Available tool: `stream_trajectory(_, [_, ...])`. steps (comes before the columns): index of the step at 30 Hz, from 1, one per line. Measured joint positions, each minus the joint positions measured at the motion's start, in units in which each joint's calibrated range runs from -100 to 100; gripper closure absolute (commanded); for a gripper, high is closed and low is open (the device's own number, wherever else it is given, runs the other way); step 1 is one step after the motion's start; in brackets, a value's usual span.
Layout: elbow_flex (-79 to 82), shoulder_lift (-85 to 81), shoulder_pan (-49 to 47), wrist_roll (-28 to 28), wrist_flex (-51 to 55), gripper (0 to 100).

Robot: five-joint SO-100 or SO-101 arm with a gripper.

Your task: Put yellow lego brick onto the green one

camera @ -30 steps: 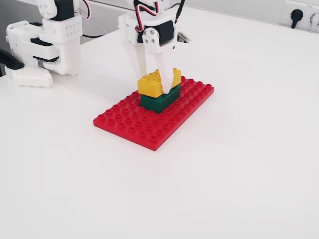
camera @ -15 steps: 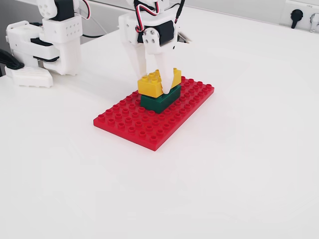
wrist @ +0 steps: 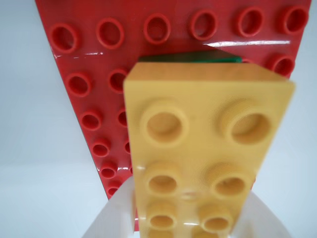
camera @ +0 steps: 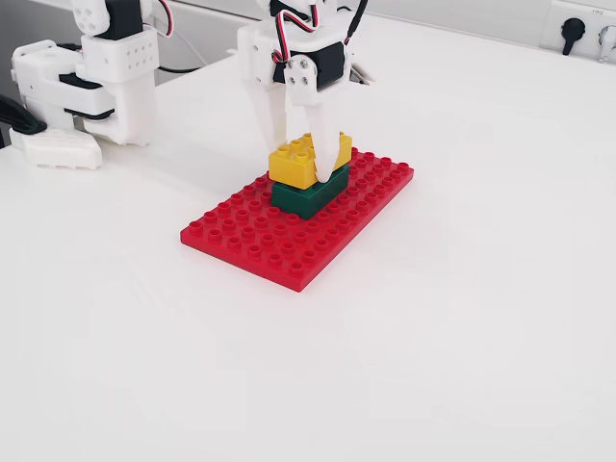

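The yellow lego brick [camera: 290,166] sits on top of the dark green brick [camera: 304,198], roughly lined up with it. Both stand on the back part of a flat red studded baseplate [camera: 279,250]. My gripper [camera: 306,159] comes down from above, and its white fingers [camera: 329,154] hug the long sides of the yellow brick. In the wrist view the yellow brick [wrist: 203,144] fills the middle between the fingers [wrist: 111,218]. Only a thin sliver of the green brick [wrist: 218,60] shows past its far edge, over the red baseplate [wrist: 158,49].
A white arm base with servos [camera: 96,77] stands at the back left of the white table in the fixed view, with cables behind it. A wall socket [camera: 574,29] is at the far right corner.
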Motion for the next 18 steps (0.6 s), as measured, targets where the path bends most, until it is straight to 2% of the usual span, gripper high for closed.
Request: stream_trajectory(18, [-0.4,0.5,0.0,0.2,0.3,91])
